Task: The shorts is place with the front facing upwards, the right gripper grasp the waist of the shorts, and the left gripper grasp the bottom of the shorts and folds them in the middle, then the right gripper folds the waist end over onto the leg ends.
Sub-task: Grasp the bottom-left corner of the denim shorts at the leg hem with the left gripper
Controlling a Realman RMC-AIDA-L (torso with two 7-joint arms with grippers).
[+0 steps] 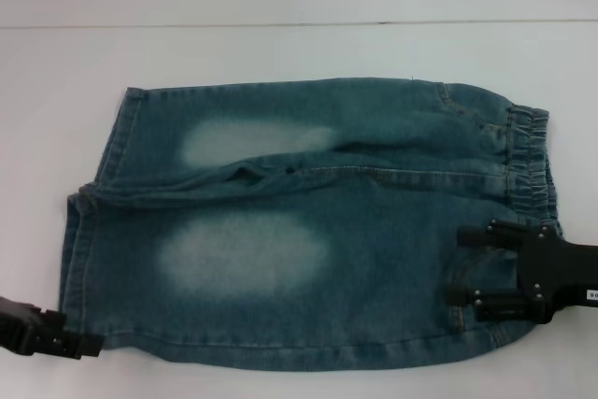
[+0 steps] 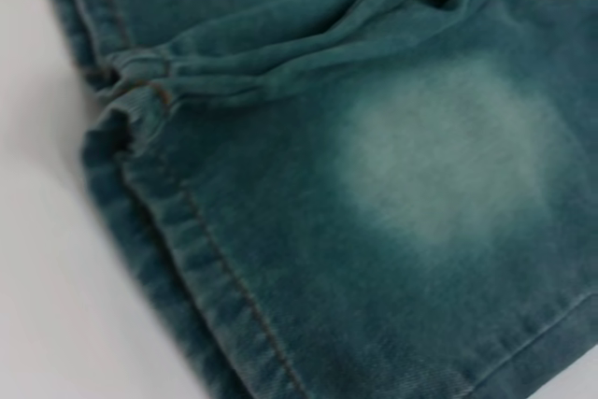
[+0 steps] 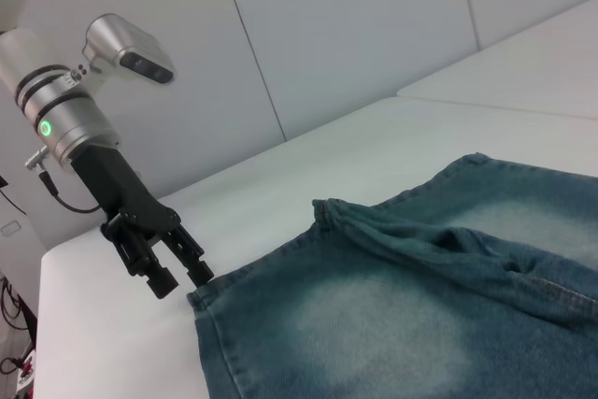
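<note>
- Left gripper (image 1: 89,347): fingers apart, at the near corner of the bottom of the shorts (image 1: 79,249), not yet clamped.
- Shorts (image 1: 308,231): flat on white bench (image 1: 280,53), spanning between both grippers.
- Right gripper (image 1: 467,268): fingers spread, over denim just inside the waist (image 1: 528,161).
- Risk: a thin corner bite could likely slip during folding.

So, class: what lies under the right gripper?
The right gripper hangs over the shorts, near the waist. Denim shows between its open fingers; the fabric directly beneath its black body is covered.
</note>
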